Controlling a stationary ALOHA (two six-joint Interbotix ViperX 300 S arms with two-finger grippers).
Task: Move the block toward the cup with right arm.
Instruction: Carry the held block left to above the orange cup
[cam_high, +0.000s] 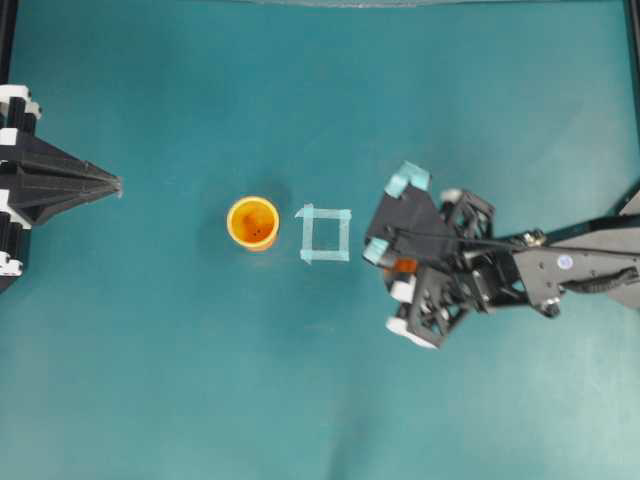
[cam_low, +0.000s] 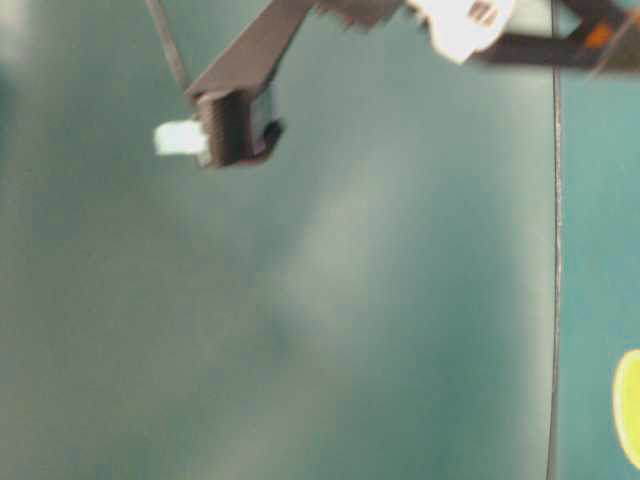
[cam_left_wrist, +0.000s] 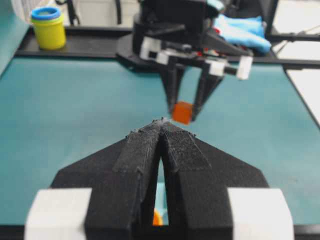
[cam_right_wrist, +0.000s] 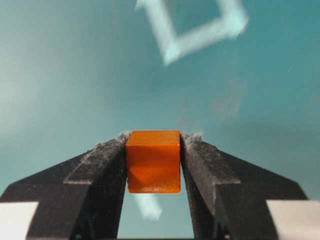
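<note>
Teal cloth covers the table (cam_high: 150, 380) from edge to edge, and I work over it with two black arms. My right arm (cam_high: 560, 270) reaches in from the right side of the overhead view, its open-frame wrist tilted down toward the middle. My right gripper (cam_right_wrist: 152, 162) pinches the block (cam_right_wrist: 153, 161) between its two dark fingers, one pad pressed flat to each side; the left wrist view shows the orange cube (cam_left_wrist: 182, 112) hanging at the fingertips above the cloth. From overhead only a sliver of orange (cam_high: 404, 265) peeks out beneath the gripper frame. My left gripper (cam_high: 112, 185) sits at the left edge, well apart from everything, its pointed jaws pressed together into a single tip. The cup (cam_high: 252, 222), yellow-rimmed and darker orange inside, stands upright left of centre. Just beside it on the right lies a pale tape square (cam_high: 325, 234), outline only, which sits between the cup and the block I hold. At the far back in the left wrist view, a yellow pot with a blue lid (cam_left_wrist: 48, 27) rests on a dark ledge.
</note>
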